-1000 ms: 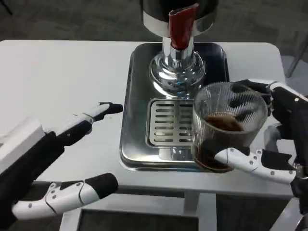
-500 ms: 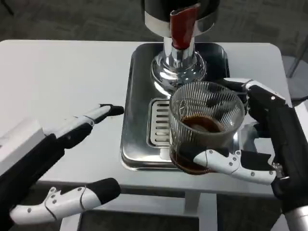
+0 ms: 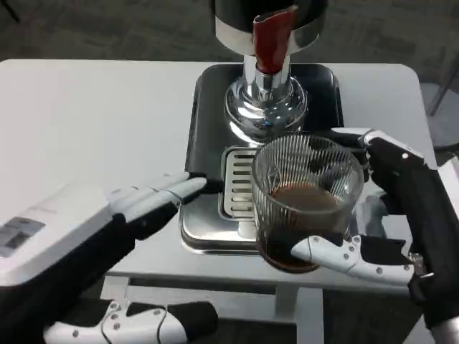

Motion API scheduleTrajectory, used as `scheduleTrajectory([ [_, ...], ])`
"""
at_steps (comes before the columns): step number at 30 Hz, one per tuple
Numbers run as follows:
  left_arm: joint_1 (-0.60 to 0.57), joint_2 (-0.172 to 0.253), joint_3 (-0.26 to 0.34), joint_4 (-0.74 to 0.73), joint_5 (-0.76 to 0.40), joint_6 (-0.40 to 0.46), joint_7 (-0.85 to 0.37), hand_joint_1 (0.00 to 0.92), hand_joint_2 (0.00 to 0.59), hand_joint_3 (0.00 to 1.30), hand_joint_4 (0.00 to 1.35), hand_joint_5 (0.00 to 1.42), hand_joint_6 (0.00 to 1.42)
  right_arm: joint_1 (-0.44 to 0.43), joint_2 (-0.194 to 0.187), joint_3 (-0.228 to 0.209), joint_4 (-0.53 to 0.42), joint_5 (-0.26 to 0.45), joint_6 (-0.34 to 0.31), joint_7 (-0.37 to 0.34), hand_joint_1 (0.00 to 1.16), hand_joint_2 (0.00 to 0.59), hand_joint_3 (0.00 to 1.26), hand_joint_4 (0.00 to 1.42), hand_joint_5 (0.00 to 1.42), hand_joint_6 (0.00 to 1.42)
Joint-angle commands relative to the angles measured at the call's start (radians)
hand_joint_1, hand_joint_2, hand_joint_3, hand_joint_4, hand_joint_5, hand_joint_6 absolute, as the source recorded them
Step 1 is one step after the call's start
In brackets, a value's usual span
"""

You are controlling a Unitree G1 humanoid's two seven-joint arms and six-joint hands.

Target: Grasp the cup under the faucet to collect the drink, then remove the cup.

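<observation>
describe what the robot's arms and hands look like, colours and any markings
The left hand has a white back bearing a small grey label, a black underside, and white fingers with black sections and tips. The right hand is mostly black with white plates; its fingers are white with small dark screws and black segments.

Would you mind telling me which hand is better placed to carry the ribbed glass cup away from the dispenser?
The right hand: it already grips the ribbed glass cup of dark drink over the steel drip tray. The left hand holds nothing, its fingertips by the tray's left edge.
</observation>
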Motion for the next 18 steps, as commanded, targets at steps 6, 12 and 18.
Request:
scheduleTrajectory([
  [6, 0.041, -0.002, 0.032, -0.045, 0.047, 0.011, -0.013, 0.0, 0.126, 0.08, 0.0, 0.04, 0.19, 0.023, -0.027, -0.009, -0.052, 0.037, -0.032, 0.023, 0.96, 0.158, 1.04, 1.2, 1.42, 1.42],
  [12, 0.043, -0.002, 0.031, -0.047, 0.05, 0.012, -0.012, 0.0, 0.127, 0.07, 0.0, 0.04, 0.19, 0.028, -0.034, -0.02, -0.053, 0.044, -0.035, 0.027, 0.96, 0.158, 1.04, 1.2, 1.42, 1.42],
  [18, 0.036, 0.001, 0.021, -0.045, 0.053, 0.012, -0.012, 0.0, 0.131, 0.07, 0.0, 0.03, 0.19, 0.039, -0.043, -0.035, -0.062, 0.053, -0.034, 0.028, 0.96, 0.166, 1.04, 1.2, 1.42, 1.42],
])
